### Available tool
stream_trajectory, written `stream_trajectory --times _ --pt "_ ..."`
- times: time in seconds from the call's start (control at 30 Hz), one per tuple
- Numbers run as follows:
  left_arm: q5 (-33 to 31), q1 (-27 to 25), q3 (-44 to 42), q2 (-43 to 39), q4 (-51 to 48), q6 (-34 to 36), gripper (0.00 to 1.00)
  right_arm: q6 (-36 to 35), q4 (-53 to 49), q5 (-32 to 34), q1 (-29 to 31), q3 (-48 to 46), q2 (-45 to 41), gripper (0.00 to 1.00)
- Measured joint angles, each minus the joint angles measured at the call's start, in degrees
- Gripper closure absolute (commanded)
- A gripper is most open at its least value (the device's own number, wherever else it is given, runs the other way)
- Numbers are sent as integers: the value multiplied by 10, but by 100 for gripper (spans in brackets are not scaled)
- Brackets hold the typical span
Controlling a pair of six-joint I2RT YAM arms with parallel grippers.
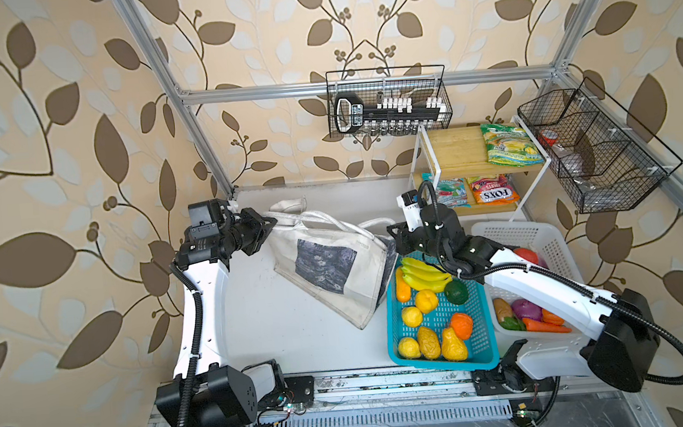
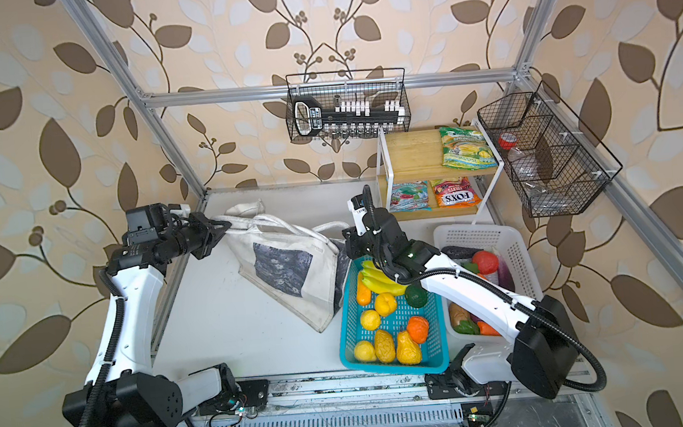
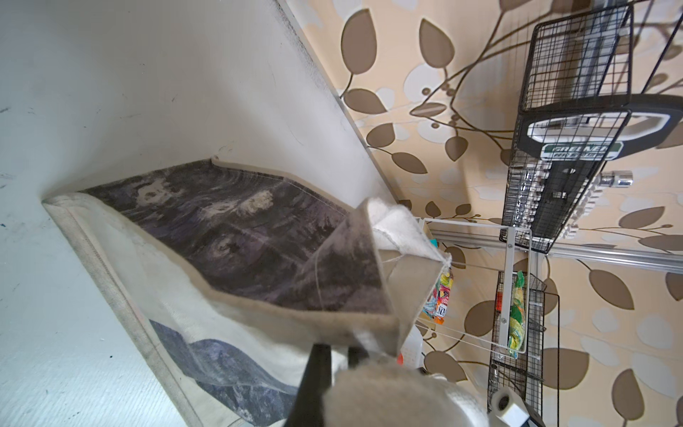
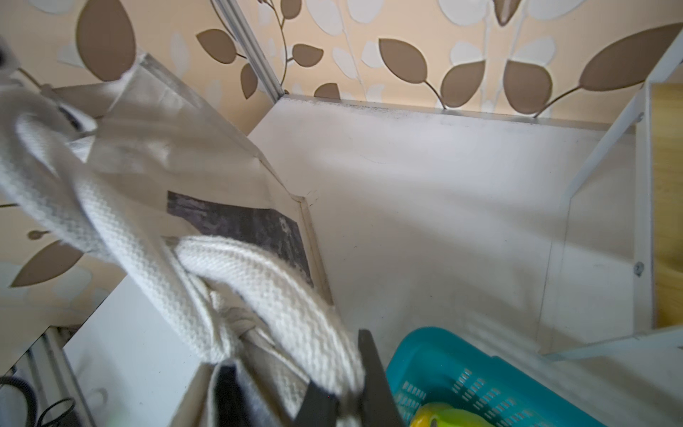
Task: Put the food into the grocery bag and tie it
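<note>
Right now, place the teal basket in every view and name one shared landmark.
Top view: teal basket lower right of centre, right of the grocery bag.
Top view: teal basket lower centre, right of the bag.
Left wrist: not in it.
Right wrist: teal basket close by, beside the bag's handles.
Shared landmark: the bag's dark print.

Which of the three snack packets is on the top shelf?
The green-yellow packet, on the top shelf; the blue-red packet and orange packet lie on the lower shelf.

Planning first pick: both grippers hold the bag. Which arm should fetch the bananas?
Likely right: right gripper sits beside the bananas in the teal basket; left gripper holds the bag's far corner.
</note>
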Motion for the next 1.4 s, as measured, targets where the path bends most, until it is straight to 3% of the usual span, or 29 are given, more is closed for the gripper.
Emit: stream_trajectory --times 0.13,0.43,0.8,1.03,1.27,1.4 --pt "11 16 42 44 5 -7 100 18 -11 42 20 47 55 100" --pt "26 16 108 105 25 -19 100 14 -60 92 38 129 88 99" --pt "-40 16 -70 -45 50 -21 100 23 -55 75 20 88 86 100" --pt "-15 20 -102 -38 91 -31 100 27 -52 62 14 84 81 100" --pt "-28 34 -114 -39 124 -46 100 -10 -117 71 11 225 145 100" --pt "-40 35 -114 -54 119 -37 100 -21 -129 65 3 246 166 100"
